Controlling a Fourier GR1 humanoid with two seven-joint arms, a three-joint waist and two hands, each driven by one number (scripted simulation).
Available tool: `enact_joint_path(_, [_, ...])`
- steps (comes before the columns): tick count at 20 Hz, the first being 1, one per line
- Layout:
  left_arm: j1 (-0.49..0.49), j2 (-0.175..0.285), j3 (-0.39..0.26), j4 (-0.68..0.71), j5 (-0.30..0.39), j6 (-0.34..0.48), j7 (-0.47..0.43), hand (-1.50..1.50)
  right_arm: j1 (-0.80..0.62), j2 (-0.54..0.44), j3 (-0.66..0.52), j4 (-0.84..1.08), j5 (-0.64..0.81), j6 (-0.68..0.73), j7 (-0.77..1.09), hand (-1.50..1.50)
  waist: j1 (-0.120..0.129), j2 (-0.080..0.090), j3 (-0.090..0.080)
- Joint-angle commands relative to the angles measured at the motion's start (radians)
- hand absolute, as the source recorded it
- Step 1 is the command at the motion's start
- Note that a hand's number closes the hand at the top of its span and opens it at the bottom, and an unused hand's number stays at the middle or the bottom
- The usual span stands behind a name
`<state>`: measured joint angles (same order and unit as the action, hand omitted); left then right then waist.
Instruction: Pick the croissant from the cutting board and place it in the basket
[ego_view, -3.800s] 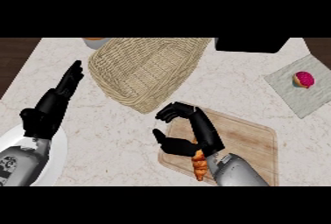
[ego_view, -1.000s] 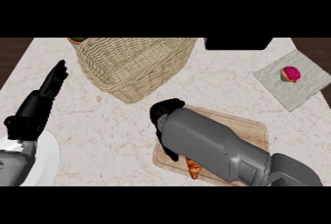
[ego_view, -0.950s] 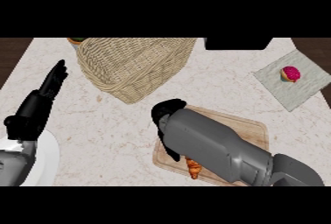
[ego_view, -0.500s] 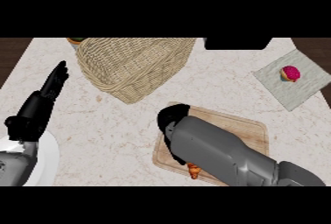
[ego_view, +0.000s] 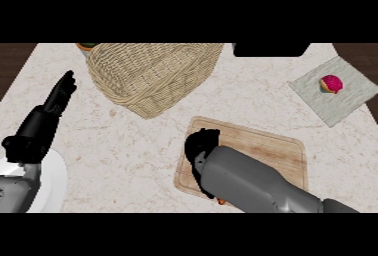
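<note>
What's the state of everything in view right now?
Croissant: mostly hidden under right forearm, tip showing.
Cutting board: flat on counter, partly covered.
Basket: on counter, no croissant visible inside.
Right hand: over board's left part, grip unclear.
Left hand: open, resting at left.

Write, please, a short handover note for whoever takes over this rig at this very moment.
Left hand: open, resting at the left of the counter, holding nothing.
Right hand: low over the left part of the cutting board; its forearm hides its grip.
Croissant: only an orange sliver shows at the board's near edge, under that forearm.
Basket: no croissant seen in it.
Done: nothing yet.
Left: grasp the croissant, carry it to the basket, release.
</note>
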<state>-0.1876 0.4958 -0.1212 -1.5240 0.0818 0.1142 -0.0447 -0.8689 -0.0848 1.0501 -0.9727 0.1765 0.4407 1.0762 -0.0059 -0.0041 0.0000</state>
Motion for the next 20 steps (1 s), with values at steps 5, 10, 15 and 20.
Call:
enact_joint_path(5, [0.006,-0.048,0.005,-0.010,-0.029,0.008,0.008,0.00,0.075,-0.035,-0.036,-0.040,0.066,0.048,0.127,-1.50,0.001,0.001,0.000])
enact_joint_path(10, [-0.037,-0.011,0.042,-0.032,-0.016,-0.031,0.062,0.00,0.084,-0.015,-0.056,-0.019,0.097,0.064,0.137,-1.50,0.006,0.001,0.000])
enact_joint_path(15, [-0.045,-0.035,0.059,0.083,-0.030,-0.055,-0.032,0.00,0.119,-0.043,-0.073,-0.032,0.133,0.076,0.092,-1.50,-0.004,0.004,-0.001])
enact_joint_path(20, [-0.006,-0.050,0.053,0.030,-0.058,-0.045,-0.026,0.00,0.198,-0.049,-0.108,-0.050,0.179,0.013,0.074,1.50,0.000,0.003,0.000])
